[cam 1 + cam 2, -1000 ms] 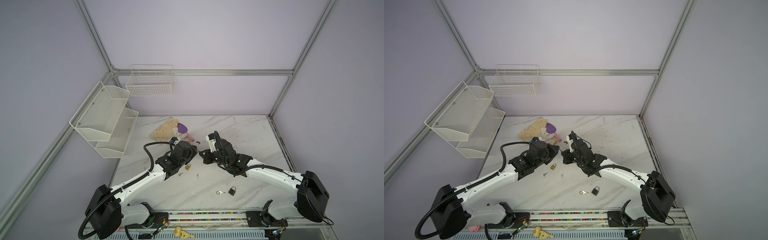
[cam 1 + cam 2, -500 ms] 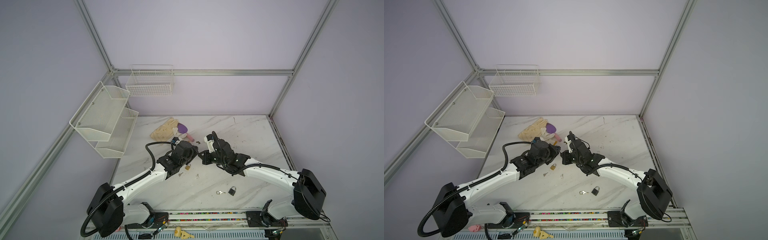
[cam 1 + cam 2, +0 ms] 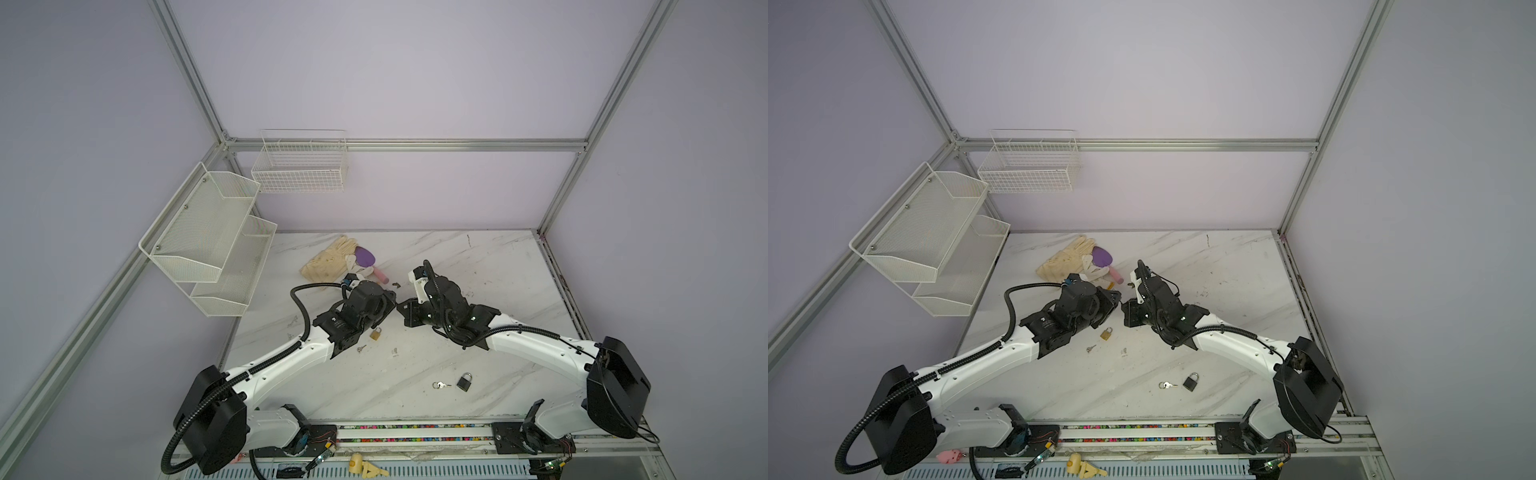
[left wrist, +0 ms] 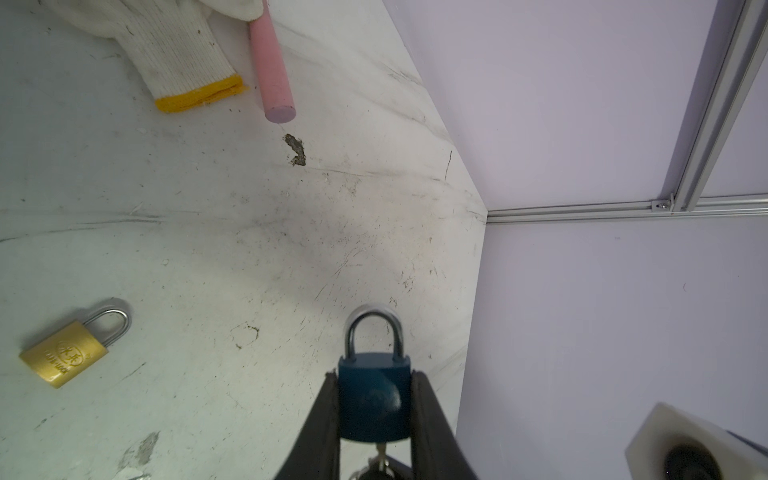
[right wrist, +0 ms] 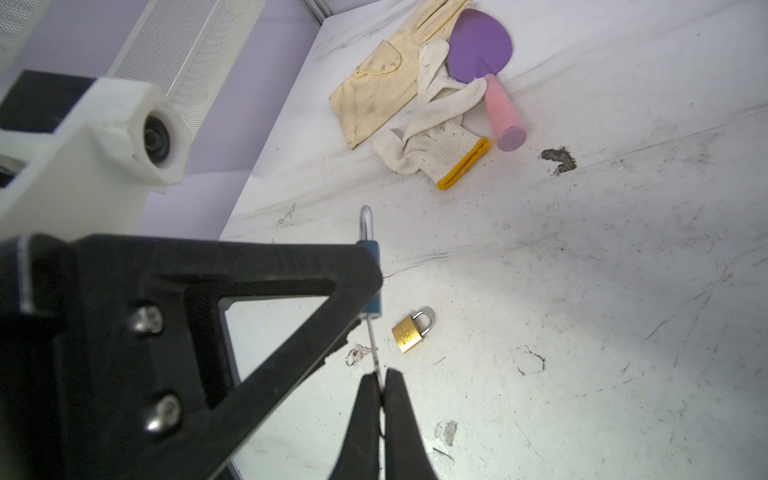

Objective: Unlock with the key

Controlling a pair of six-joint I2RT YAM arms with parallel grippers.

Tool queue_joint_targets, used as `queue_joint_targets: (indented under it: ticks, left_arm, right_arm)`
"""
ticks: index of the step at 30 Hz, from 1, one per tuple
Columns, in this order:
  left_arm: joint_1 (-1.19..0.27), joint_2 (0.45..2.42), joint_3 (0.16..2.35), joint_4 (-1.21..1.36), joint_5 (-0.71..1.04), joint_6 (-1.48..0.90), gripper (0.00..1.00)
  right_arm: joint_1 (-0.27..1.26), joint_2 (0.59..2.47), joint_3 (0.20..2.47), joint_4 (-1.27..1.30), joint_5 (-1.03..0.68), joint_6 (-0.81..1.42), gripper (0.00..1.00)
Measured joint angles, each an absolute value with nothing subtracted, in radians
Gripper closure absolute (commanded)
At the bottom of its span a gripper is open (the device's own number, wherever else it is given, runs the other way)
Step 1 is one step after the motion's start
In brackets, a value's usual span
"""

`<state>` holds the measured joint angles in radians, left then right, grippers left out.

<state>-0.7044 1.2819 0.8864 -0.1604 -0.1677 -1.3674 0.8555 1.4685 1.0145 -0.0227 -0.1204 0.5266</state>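
The left gripper (image 4: pixel 374 376) is clamping the body of a blue padlock (image 4: pixel 374 401), holding it above the middle of the white marble desk (image 3: pixel 478 270). The padlock's shackle is sitting closed. The right gripper (image 5: pixel 380 380), with its jaws pressed together, is pinching a thin silver key (image 5: pixel 372 343) whose tip is sitting in the bottom of the blue padlock. A brass padlock (image 5: pixel 409 332) is lying on the desk near the left gripper, with a small loose key (image 3: pixel 361 348) beside it. A black padlock (image 3: pixel 464 381) is lying nearer the front edge.
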Motion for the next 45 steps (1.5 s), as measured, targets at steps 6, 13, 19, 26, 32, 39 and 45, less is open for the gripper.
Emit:
queue_joint_targets:
  ticks: [6,13,19,26,32,39,45]
  left_arm:
    - [-0.702,1.283,0.886,-0.162,-0.175,-1.367,1.00]
    - [-0.710,1.295,0.888,-0.162,-0.191,-1.367,1.00]
    - [-0.730,1.312,0.890,-0.162,-0.215,-1.364,1.00]
    - [-0.734,1.315,0.890,-0.159,-0.215,-1.369,1.00]
    - [-0.731,1.310,0.890,-0.150,-0.201,-1.402,1.00]
    - [-0.728,1.278,0.890,-0.144,-0.167,-1.436,1.00]
    - [-0.728,1.240,0.890,-0.118,-0.156,-1.447,1.00]
  right_arm:
    - [0.855,1.484,1.024,-0.021,-0.126,0.532,1.00]
    - [0.852,1.494,1.031,-0.017,-0.157,0.585,1.00]
    - [0.852,1.501,1.037,-0.020,-0.110,0.622,1.00]
    - [0.862,1.500,1.034,-0.006,-0.068,0.600,1.00]
    - [0.857,1.496,0.983,0.099,-0.086,0.594,1.00]
    - [0.834,1.448,0.910,0.214,-0.151,0.646,1.00]
    - [0.813,1.419,0.868,0.338,-0.221,0.813,1.00]
